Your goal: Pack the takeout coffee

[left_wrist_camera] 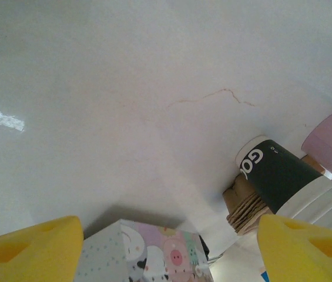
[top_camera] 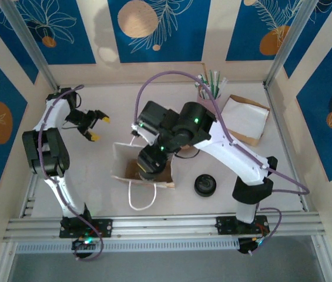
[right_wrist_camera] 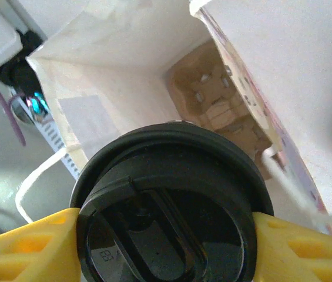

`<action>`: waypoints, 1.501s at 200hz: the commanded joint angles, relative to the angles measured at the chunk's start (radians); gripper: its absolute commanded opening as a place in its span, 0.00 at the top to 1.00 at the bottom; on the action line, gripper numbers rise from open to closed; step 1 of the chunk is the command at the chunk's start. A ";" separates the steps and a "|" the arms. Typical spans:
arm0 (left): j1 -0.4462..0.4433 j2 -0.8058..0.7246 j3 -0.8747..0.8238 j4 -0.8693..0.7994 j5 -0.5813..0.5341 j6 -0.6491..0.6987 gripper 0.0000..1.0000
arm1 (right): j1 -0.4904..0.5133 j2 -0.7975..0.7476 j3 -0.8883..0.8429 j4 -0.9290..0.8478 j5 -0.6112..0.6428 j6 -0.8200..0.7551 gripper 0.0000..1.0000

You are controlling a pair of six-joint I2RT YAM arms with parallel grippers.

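**Stage of the task: delivery into the bag, not completed.** The takeout coffee (right_wrist_camera: pixel 171 194), recognisable by its round black lid, hung at the open mouth of the white paper bag (right_wrist_camera: pixel 118 64). The bag stood near the middle of the surface (top_camera: pixel 95 176), toward its near edge. Whether the lid was just above the bag's rim or just inside it could not be told. A brown cardboard tray (right_wrist_camera: pixel 213 100) lay on the bag's floor well below the cup, and the part in sight was unoccupied. By my judgement, the cup had yet to be lowered into the tray and released, and the arm withdrawn.

**Right hand** (right_wrist_camera: pixel 166 241): clamped on the coffee, with its yellow fingers (right_wrist_camera: pixel 30 247) pressed against opposite sides of the lid's rim. The cup's body under the lid was hidden.

**Left hand** (top_camera: pixel 99 128): spread wide and holding nothing, poised over bare surface to the left of the bag and well apart from it. Its wrist view took in a white paper cup with a dark band (left_wrist_camera: pixel 277 176) beyond the fingertips.

**Bystander item:** a loose black lid (top_camera: pixel 205 185) lay on the surface to the right of the bag, untouched.
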 commanded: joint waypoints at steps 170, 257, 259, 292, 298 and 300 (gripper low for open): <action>-0.005 0.030 0.122 -0.035 0.029 0.017 0.22 | -0.016 0.001 -0.053 -0.133 0.195 -0.057 0.42; -0.100 -0.070 0.146 0.038 0.001 -0.175 0.23 | -0.082 0.104 0.016 -0.150 0.253 -0.057 0.42; -0.100 -0.079 0.139 0.042 0.000 -0.179 0.23 | -0.082 0.105 0.016 -0.150 0.254 -0.058 0.42; -0.095 -0.214 0.038 -0.053 -0.061 -0.105 0.23 | -0.078 0.104 -0.004 -0.149 0.243 -0.034 0.42; -0.095 -0.242 0.021 -0.098 -0.083 -0.085 0.23 | -0.079 0.108 0.007 -0.155 0.238 -0.025 0.42; -0.095 -0.249 0.010 -0.111 -0.088 -0.080 0.23 | -0.080 0.109 0.011 -0.155 0.233 -0.022 0.42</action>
